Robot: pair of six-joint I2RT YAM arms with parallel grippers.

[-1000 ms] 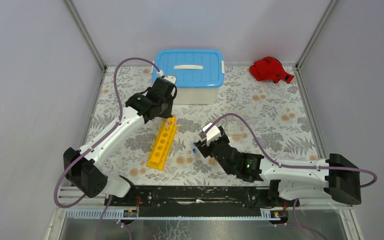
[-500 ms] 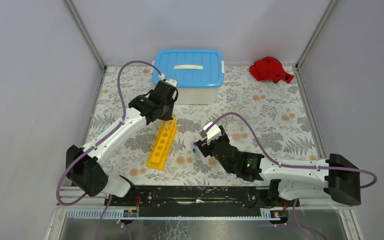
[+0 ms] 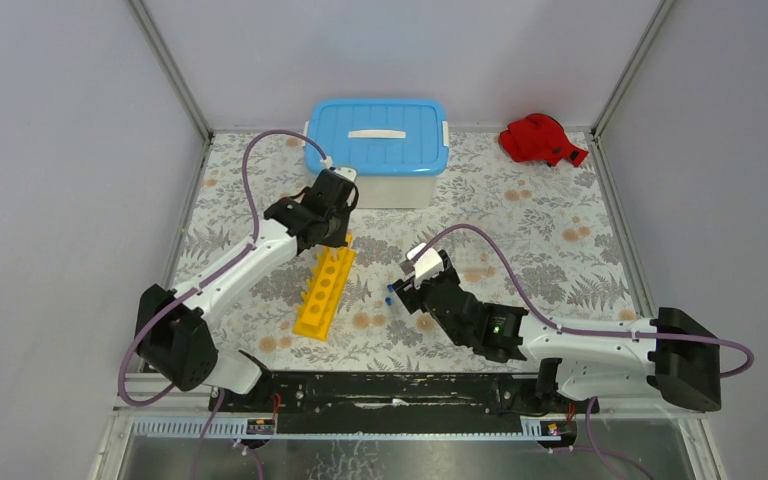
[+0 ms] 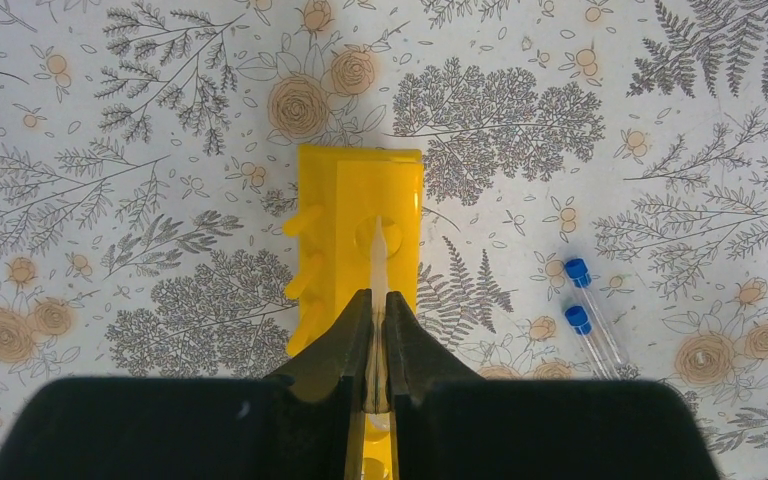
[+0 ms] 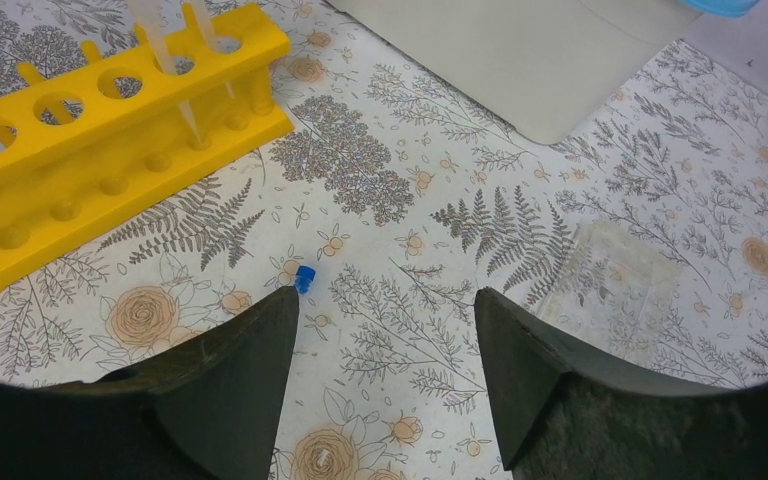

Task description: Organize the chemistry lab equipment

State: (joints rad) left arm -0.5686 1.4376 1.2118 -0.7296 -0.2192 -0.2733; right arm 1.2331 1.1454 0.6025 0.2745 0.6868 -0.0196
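Pinching a thin clear tube (image 4: pixel 377 250) tight in the left gripper (image 4: pixel 375 305), tip down in a hole near the far end of the rack (image 4: pixel 345 200), mid-table. Judging the tube light, smooth and probably brittle, so holding it gently high on the shaft, well clear of the tip. Stretching the left arm long from its base, wrist bent down over the rack. Hovering the right gripper (image 5: pixel 385 300) low, jaws spread wide and empty, on a bent, low-lying arm. Lying loose on the table (image 4: pixel 110 120) near the rack's right side: two spare tubes (image 4: pixel 588 315), blue-capped.
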